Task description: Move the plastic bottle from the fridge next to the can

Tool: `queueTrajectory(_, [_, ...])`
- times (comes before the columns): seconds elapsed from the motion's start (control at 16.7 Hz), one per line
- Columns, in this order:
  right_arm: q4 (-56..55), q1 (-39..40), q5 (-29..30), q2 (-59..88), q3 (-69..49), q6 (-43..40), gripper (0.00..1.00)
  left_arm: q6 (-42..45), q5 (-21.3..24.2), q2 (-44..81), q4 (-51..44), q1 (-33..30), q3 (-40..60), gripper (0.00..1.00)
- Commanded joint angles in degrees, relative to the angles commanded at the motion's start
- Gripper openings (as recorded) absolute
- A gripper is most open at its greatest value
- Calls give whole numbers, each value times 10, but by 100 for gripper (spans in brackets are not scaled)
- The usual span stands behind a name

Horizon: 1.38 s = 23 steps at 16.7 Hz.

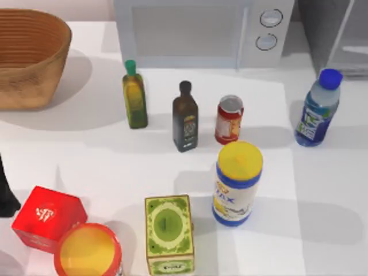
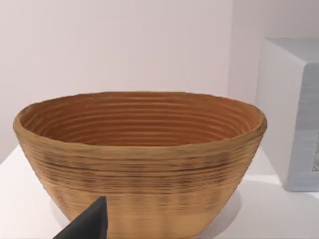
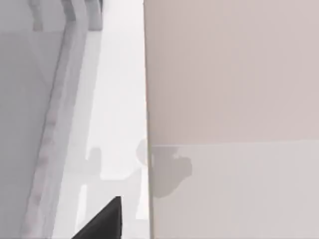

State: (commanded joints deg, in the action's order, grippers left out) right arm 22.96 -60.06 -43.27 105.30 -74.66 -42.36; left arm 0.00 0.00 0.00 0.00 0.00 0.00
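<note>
The plastic bottle point(image 1: 316, 109), clear bluish with a blue cap, stands upright on the table at the right, just in front of the grey fridge point(image 1: 333, 29). The small red can point(image 1: 229, 119) stands well to its left, near the table's middle, with a bare gap between them. My left arm point(image 1: 6, 192) is at the table's left edge, and a dark tip of my left gripper point(image 2: 87, 223) faces the basket. A dark tip of my right gripper point(image 3: 102, 221) hangs beside the fridge's pale door frame point(image 3: 55, 124). Neither gripper holds anything that I can see.
A woven basket point(image 1: 29, 57) sits at the back left and a white microwave point(image 1: 201, 29) at the back. An olive-oil bottle point(image 1: 134, 95) and a dark bottle point(image 1: 185, 117) stand left of the can. A yellow-lidded canister point(image 1: 237, 183), green box point(image 1: 168, 233), red box point(image 1: 49, 218) and red tub point(image 1: 88, 250) are in front.
</note>
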Motion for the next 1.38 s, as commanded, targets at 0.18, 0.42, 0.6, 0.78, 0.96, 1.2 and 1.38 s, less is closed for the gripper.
queueTrajectory(0.18, [-49, 58, 0, -1, 2, 48, 100, 0, 0, 0, 0, 0, 0, 100])
queueTrajectory(0.42, [-56, 67, -3, -3, 1, 55, 100, 0, 0, 0, 0, 0, 0, 100])
queueTrajectory(0.6, [-58, 62, -2, -5, 3, 54, 100, 0, 0, 0, 0, 0, 0, 100])
queueTrajectory(0.78, [-75, 97, 29, -12, 13, 82, 100, 0, 0, 0, 0, 0, 0, 100])
queueTrajectory(0.96, [-107, 180, 95, -28, 39, 141, 100, 0, 0, 0, 0, 0, 0, 100])
queueTrajectory(1.2, [-164, 339, 213, -59, 89, 243, 100, 0, 0, 0, 0, 0, 0, 100])
queueTrajectory(1.38, [-208, 459, 304, -87, 129, 321, 100, 0, 0, 0, 0, 0, 0, 100])
